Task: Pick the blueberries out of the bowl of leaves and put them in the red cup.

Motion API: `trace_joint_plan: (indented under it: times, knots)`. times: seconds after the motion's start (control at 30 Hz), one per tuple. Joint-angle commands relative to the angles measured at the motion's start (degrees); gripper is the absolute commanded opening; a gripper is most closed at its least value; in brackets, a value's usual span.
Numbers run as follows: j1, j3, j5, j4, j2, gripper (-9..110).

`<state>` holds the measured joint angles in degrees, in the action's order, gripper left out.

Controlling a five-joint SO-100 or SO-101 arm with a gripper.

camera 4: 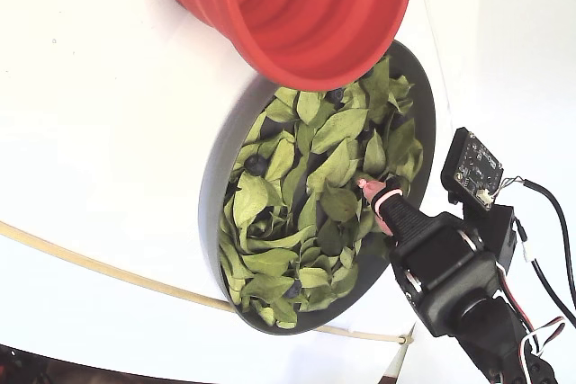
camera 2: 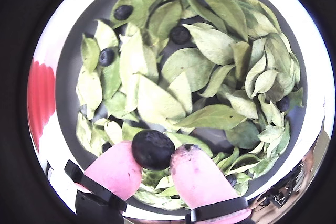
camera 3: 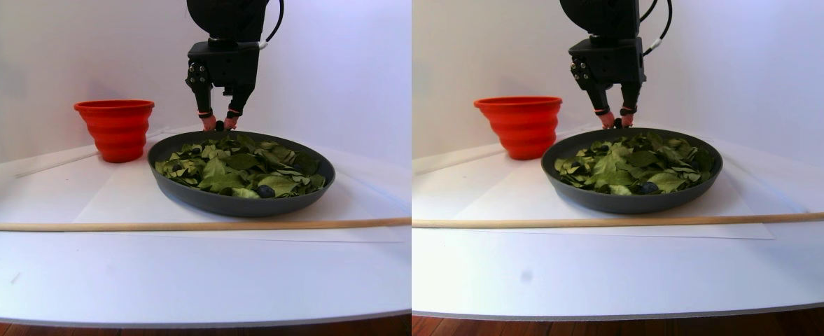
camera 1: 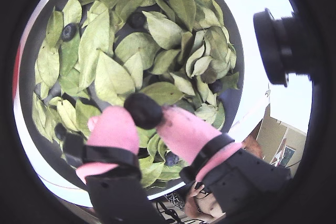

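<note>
Both wrist views look down close on the bowl (camera 1: 233, 106) past the fingertips. The stereo pair faces the bowl (camera 3: 236, 203) low from the side. The fixed view looks down from above the bowl (camera 4: 216, 182), cup (camera 4: 306, 15) nearest.

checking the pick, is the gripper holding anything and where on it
Yes: the gripper pinches one blueberry by its opposite sides between the pink fingertips, above the leaves.

Pale green leaves (camera 2: 205, 66), red-orange cup (camera 4: 297, 15)
</note>
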<state>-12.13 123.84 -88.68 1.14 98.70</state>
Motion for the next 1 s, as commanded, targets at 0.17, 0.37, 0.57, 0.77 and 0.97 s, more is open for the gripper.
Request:
trace_joint_plan:
  times: [0.17,0.37,0.57,0.77,0.97]
  knots:
    - [1.5,-0.5,-1.3,1.1,7.5,9]
    - [3.0,-0.5,-1.9,2.4,9.3,9]
    - [4.3,-0.4,-2.5,2.9,10.9,9]
    - [6.0,-0.3,-2.9,4.1,12.9,9]
    - [7.5,-0.4,-3.5,4.7,14.3,9]
